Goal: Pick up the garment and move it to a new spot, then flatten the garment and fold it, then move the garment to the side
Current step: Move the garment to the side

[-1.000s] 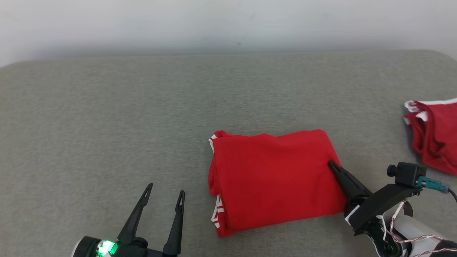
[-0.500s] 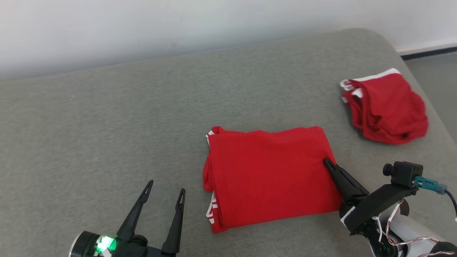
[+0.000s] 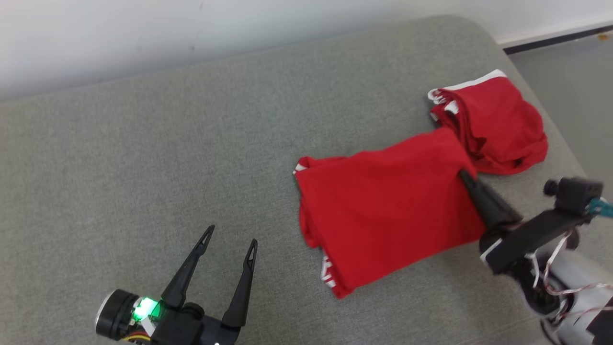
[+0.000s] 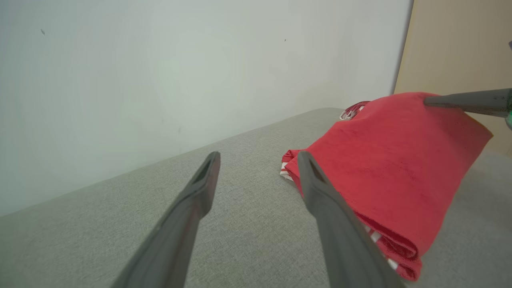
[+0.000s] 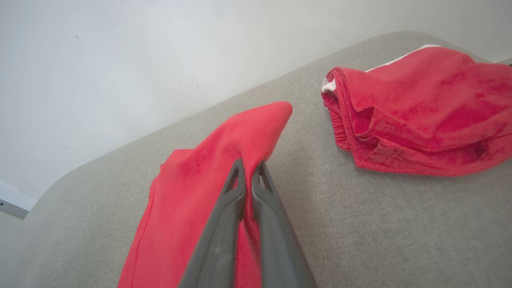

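The folded red garment (image 3: 388, 206) with white trim is partly lifted off the grey cushion: its right edge is raised and its left end still trails on the surface. My right gripper (image 3: 463, 173) is shut on that right edge; the right wrist view has the red cloth (image 5: 208, 176) pinched between the closed fingers (image 5: 248, 176). My left gripper (image 3: 230, 239) hovers open and holds nothing at the lower left, a short way left of the garment. From the left wrist the garment (image 4: 392, 160) hangs tent-like from the right gripper's tip (image 4: 428, 101).
A second red garment with white trim (image 3: 493, 124) lies bunched near the cushion's right end, just beyond the lifted edge. The grey cushion (image 3: 143, 158) ends at a white wall behind and drops to the floor (image 3: 570, 72) on the right.
The head camera has swung to the right. My right gripper has raised the garment's right edge and carried it toward the second red garment. The left gripper stays open.
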